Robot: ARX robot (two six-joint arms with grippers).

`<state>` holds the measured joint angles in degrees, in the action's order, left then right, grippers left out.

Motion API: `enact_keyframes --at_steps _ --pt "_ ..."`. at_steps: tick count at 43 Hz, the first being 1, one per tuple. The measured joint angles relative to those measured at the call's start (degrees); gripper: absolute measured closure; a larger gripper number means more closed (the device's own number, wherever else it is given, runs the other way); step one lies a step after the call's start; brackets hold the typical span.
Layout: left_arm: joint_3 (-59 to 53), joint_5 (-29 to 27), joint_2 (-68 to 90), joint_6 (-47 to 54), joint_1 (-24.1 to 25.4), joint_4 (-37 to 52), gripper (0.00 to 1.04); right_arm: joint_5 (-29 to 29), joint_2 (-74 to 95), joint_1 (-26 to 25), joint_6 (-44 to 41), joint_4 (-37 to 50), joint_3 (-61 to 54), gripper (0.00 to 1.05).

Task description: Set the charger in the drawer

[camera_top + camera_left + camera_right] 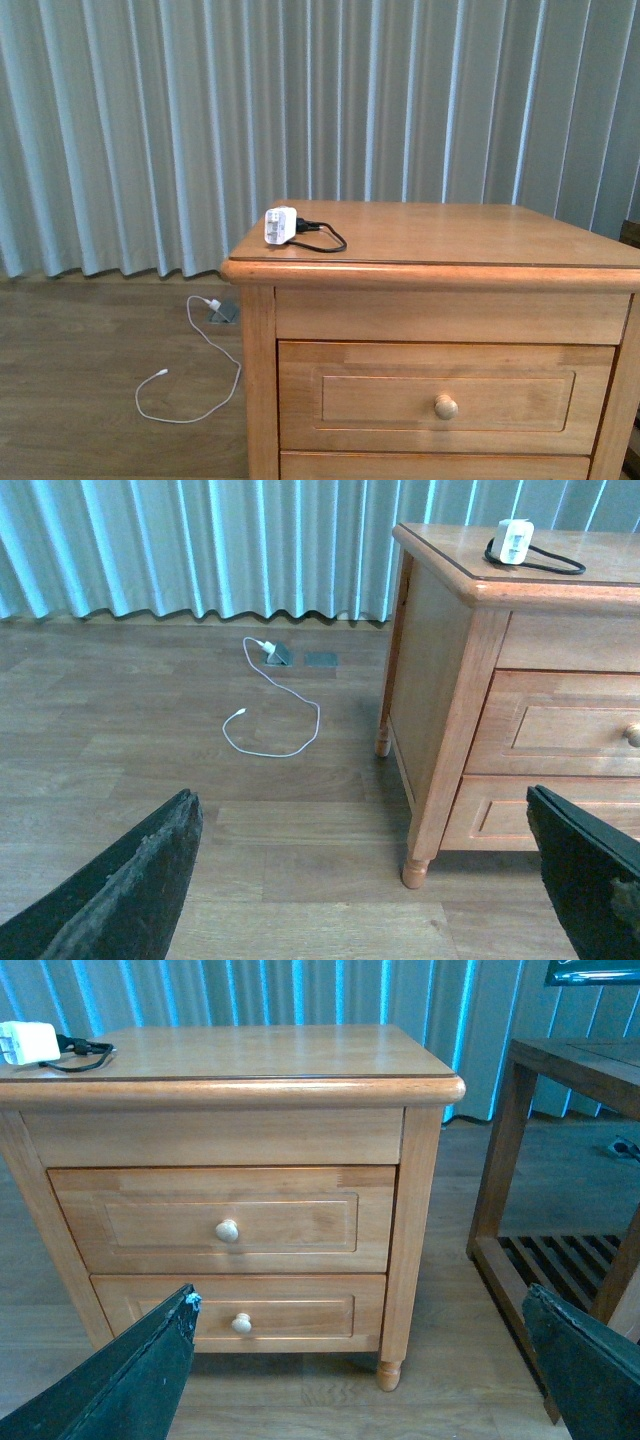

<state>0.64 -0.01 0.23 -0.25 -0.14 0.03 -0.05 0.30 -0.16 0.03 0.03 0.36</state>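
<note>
- The charger (281, 226) is a small white cube with a short black cable looped beside it. It lies near the front left corner of the cabinet (450, 235) top.
- The drawer (380, 400) is honey-coloured wood with a recessed panel front and one round knob (445, 406). It is the uppermost drawer and is fully closed.

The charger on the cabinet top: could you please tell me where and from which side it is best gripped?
Probably take the charger by its white cube body, from above, closing on two flat opposite faces. Its black cable loops out to the right in the front view, so avoid that side.
</note>
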Motion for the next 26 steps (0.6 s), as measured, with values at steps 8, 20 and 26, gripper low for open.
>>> enact_keyframes --at_steps 8,20,26 --pt "0.0 0.0 0.0 0.0 0.0 0.0 0.06 0.0 0.0 0.0 0.0 0.0 0.0 0.08" --pt "0.0 0.0 0.0 0.0 0.0 0.0 0.06 4.3 3.1 3.0 -0.3 0.0 0.0 0.08" --pt "0.0 0.0 0.0 0.0 0.0 0.0 0.06 8.3 17.2 9.5 -1.7 9.2 1.9 0.08"
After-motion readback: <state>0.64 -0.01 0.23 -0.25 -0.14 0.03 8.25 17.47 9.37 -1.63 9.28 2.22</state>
